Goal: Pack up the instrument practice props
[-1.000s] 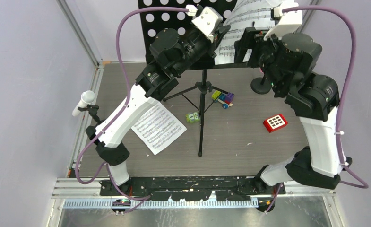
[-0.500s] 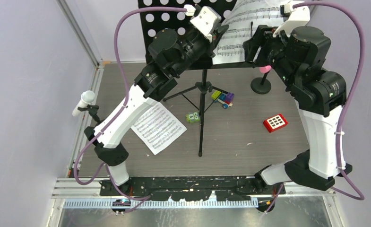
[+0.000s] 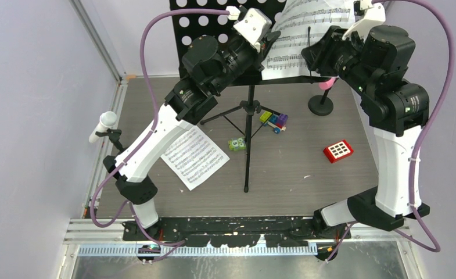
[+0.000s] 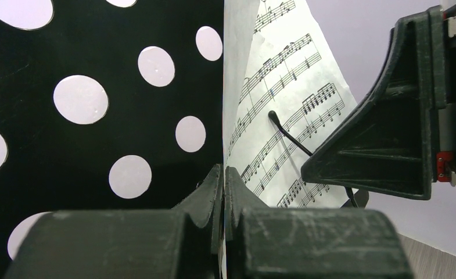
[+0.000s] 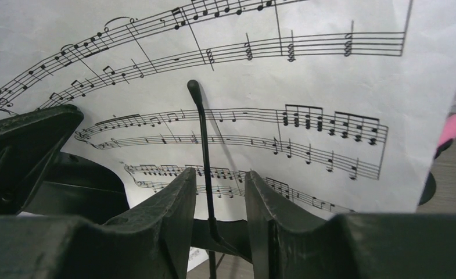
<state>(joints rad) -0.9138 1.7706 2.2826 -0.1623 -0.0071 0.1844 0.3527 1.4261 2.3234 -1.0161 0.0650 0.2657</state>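
The black perforated music desk [image 3: 202, 29] stands on its tripod [image 3: 248, 133] at the back. A white sheet-music page [image 3: 298, 35] leans on it. My left gripper [image 4: 223, 174] is shut on that page's [image 4: 283, 104] left edge, beside the desk [image 4: 97, 151]. My right gripper [image 5: 221, 180] is open, its jaws a narrow gap apart on either side of the desk's thin wire page holder [image 5: 205, 151] without touching it, in front of the page [image 5: 307, 87]. Another page [image 3: 194, 157] lies on the floor. A white microphone [image 3: 102, 127] stands far left; a pink one [image 3: 327, 84] sits on a round-based mount [image 3: 320, 106].
Colourful toy blocks [image 3: 273, 120] and a small green toy [image 3: 236, 144] lie near the tripod legs. A red keypad [image 3: 338, 150] sits to the right. Walls close in on both sides. Both arms crowd the desk.
My right arm has moved in toward the page, and its jaws have narrowed around the wire holder. The left gripper has stayed shut on the page's edge.
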